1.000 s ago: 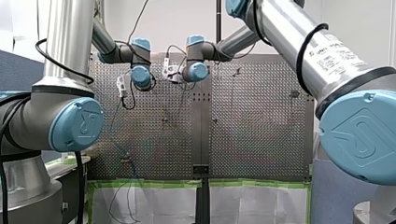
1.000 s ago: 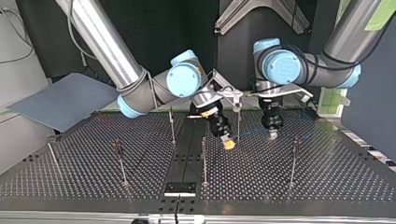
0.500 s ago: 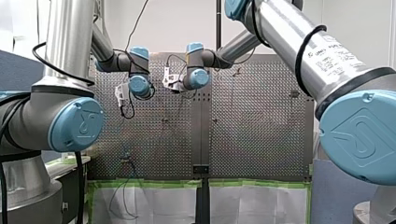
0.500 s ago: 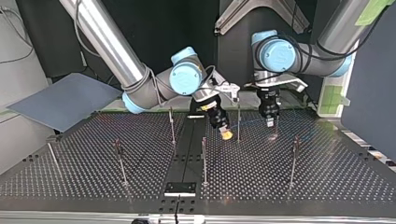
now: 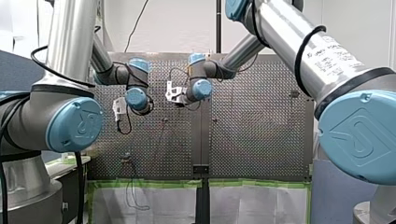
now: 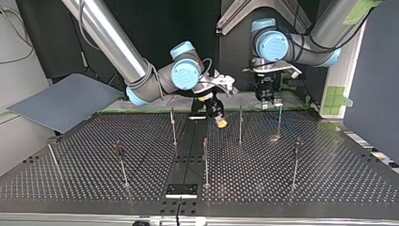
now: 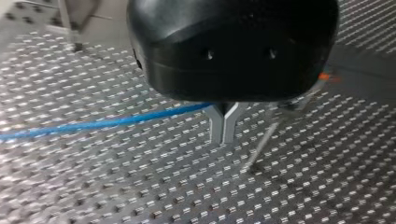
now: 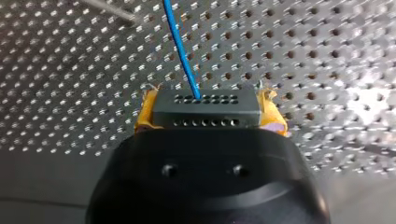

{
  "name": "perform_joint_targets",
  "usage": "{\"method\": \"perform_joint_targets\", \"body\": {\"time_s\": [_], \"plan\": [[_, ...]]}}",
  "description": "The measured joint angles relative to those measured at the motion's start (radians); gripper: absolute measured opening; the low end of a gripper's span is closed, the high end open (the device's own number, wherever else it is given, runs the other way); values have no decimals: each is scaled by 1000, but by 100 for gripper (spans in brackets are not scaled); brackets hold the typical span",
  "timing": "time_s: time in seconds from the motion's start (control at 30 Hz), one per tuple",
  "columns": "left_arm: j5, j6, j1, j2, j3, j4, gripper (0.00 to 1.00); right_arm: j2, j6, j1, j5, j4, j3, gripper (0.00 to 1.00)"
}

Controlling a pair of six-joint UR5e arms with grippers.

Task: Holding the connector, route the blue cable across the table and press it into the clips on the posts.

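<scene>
My right pincer [image 8: 209, 107] pinches the connector [image 8: 208, 117] over the desk [image 8: 303, 56], while my left pincer [image 7: 224, 133], pressed together, seemingly nips the blue cable [image 7: 98, 124], which a hard pull might tug loose.

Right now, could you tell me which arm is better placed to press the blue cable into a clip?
Probably left: my left gripper is shut on the blue cable right beside a post, while my right gripper is occupied holding the connector.
</scene>
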Motion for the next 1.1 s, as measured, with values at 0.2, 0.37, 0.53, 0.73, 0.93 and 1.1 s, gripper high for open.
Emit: {"method": "perform_joint_targets", "body": {"time_s": [0.2,0.37,0.53,0.73,0.93,1.1], "plan": [[33,5,-5,-48,-7,40,2,1,-1,-7,2,-36,48,0],[51,3,-3,-67,-7,67,2,5,-6,-9,2,-55,72,0],[68,-8,3,-69,-6,97,2,24,-14,-10,2,-59,76,0],[85,-25,13,-86,8,112,2,60,-18,-18,1,-72,76,0],[78,-30,16,-135,23,139,2,67,-16,-33,-1,-85,75,0],[72,-37,23,-176,29,166,2,67,-14,-42,-4,-106,75,0]]}}
